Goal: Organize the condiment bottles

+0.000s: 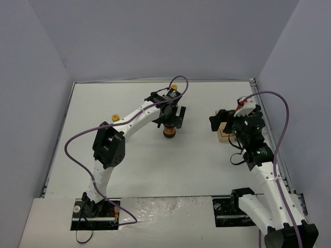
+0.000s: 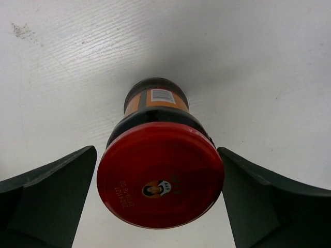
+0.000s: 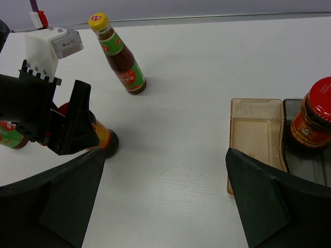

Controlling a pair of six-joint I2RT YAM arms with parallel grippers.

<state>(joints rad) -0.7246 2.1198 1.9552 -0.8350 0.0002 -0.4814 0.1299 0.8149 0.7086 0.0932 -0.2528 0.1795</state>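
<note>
A squat red-lidded jar [image 2: 160, 173] stands upright on the table between the fingers of my left gripper [image 2: 158, 155], which is open with a gap showing on each side of the lid. From above, the same jar [image 1: 169, 132] sits just below the left gripper [image 1: 169, 122]. Two tall dark bottles with yellow caps stand apart: one [image 1: 174, 87] at the back, one [image 1: 115, 118] by the left arm. My right gripper [image 3: 165, 155] is open over bare table. A second red-lidded jar [image 3: 314, 118] stands at its right.
A clear brownish tray [image 3: 256, 135] lies beside the right gripper, its near compartment bare; from above the tray [image 1: 224, 136] is partly under the right arm. A dark tray [image 3: 310, 165] holds the second jar. Grey walls enclose the table.
</note>
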